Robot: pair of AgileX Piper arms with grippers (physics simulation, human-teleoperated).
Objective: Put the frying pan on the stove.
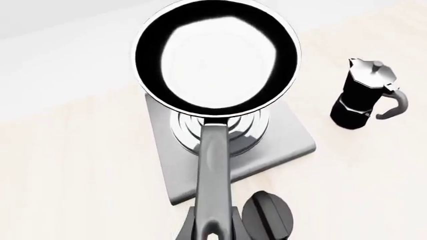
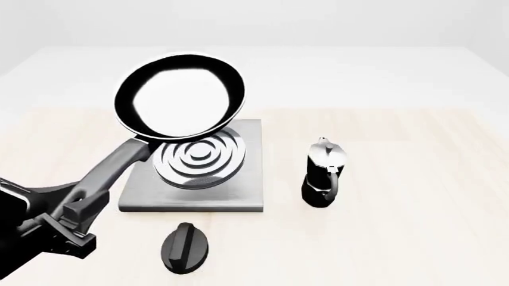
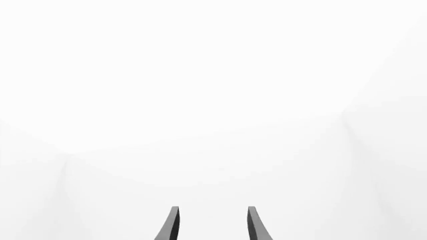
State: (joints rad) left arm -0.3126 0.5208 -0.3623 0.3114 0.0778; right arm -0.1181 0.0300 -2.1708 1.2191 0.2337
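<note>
Pale table (image 2: 413,238) under white walls. Nearest, an oval knob (image 2: 185,247); left gripper (image 2: 75,210) clamped on the pan (image 2: 180,95) handle, pan held in air above the stove (image 2: 238,193). Moka pot (image 2: 323,173) right of it. Right gripper (image 3: 210,225) fingers apart, holding nothing.

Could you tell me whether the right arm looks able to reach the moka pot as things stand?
Probably yes: the moka pot stands alone, right of the stove; the left gripper holds the pan on the other side. The right gripper is open, empty.
</note>
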